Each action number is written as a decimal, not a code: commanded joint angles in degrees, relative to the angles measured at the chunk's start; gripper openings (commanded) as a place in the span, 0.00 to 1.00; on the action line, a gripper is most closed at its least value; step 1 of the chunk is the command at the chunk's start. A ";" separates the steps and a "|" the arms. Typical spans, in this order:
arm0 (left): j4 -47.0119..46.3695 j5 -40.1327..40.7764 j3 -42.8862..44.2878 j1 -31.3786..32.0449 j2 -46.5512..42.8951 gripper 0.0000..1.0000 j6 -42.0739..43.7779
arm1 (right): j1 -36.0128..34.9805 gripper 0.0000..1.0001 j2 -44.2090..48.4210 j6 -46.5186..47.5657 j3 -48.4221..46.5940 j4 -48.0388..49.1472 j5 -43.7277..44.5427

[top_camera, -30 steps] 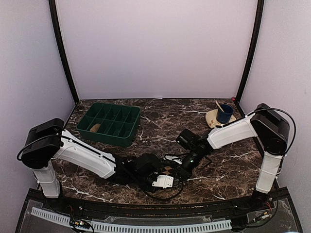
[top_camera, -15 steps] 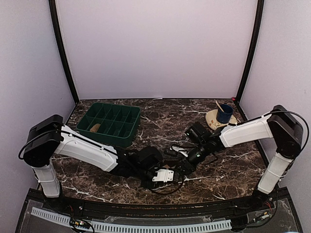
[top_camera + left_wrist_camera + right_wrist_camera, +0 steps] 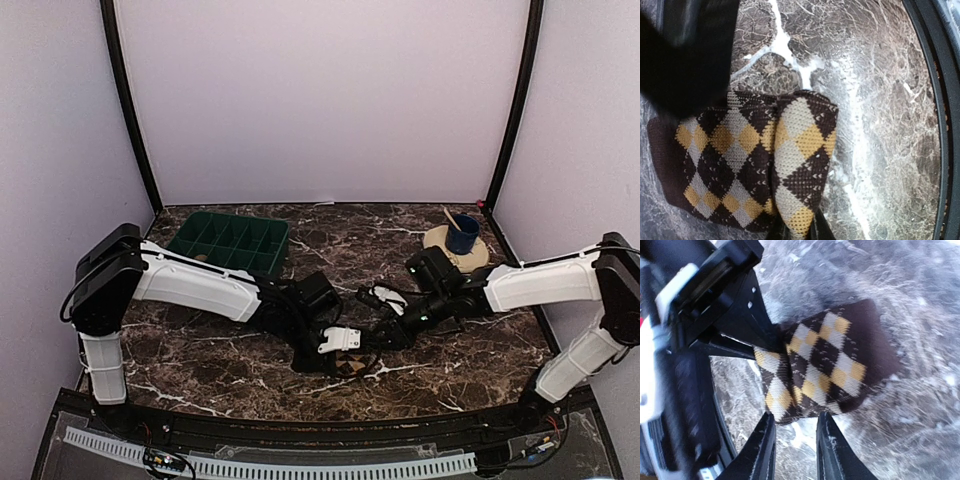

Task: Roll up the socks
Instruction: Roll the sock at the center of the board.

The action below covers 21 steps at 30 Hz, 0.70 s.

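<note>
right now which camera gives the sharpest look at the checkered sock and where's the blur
Left wrist view: checkered sock sharp, knit crisp, a dark shape at upper left out of focus. Right wrist view: smeared, marble tabletop blurred, sock softer. Top external view: evenly lit, sock barely visible.

Lit evenly from above in the overhead view: bright on the pale walls (image 3: pixel 320 100), dim on the dark marble surface (image 3: pixel 480 350), faint shadows. Crisp on the checkered sock (image 3: pixel 765 165) from the left wrist, bowed at the edges. Smeared by motion blur from the right wrist, worst along the left side.
</note>
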<state>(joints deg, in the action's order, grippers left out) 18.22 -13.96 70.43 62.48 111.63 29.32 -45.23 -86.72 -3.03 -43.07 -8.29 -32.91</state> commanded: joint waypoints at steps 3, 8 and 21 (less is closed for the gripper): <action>15.17 -9.56 4.02 -2.69 5.40 0.00 -1.98 | 0.42 0.25 7.85 -2.93 6.15 7.09 8.17; 19.33 -13.77 8.00 -4.63 8.57 0.00 -2.55 | -0.64 0.25 12.03 -3.55 10.11 9.05 11.19; 23.45 -21.75 11.47 -8.36 11.56 0.00 -3.30 | -13.90 0.25 14.82 -3.12 12.88 12.08 27.96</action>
<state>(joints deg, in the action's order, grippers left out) 34.37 -34.85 82.43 54.76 120.68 26.76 -54.61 -72.40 -6.46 -30.79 0.97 -12.69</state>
